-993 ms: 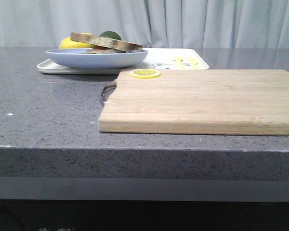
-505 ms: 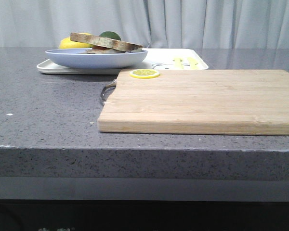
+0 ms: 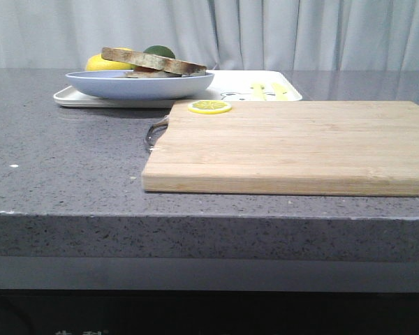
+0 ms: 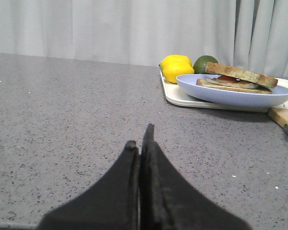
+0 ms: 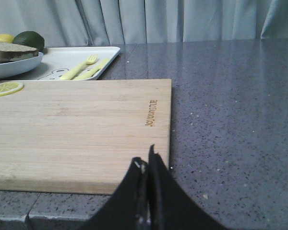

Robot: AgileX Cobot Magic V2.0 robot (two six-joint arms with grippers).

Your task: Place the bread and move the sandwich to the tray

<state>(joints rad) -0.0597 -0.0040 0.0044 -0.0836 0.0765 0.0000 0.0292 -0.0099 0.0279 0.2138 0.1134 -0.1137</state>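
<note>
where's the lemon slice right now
In the front view, the lemon slice lies on the cutting board's far-left corner, just in front of the tray.

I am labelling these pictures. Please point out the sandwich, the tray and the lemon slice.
sandwich (image 4: 240, 74): left wrist view, top bread slice.
tray (image 5: 81, 53): right wrist view, bare white surface.
lemon slice (image 3: 210, 107): front view, its centre.

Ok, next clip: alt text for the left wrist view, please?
The shut left gripper hangs over bare grey countertop. Beyond it, a sandwich on a blue plate sits on a cream tray, with a lemon and lime behind.
</note>
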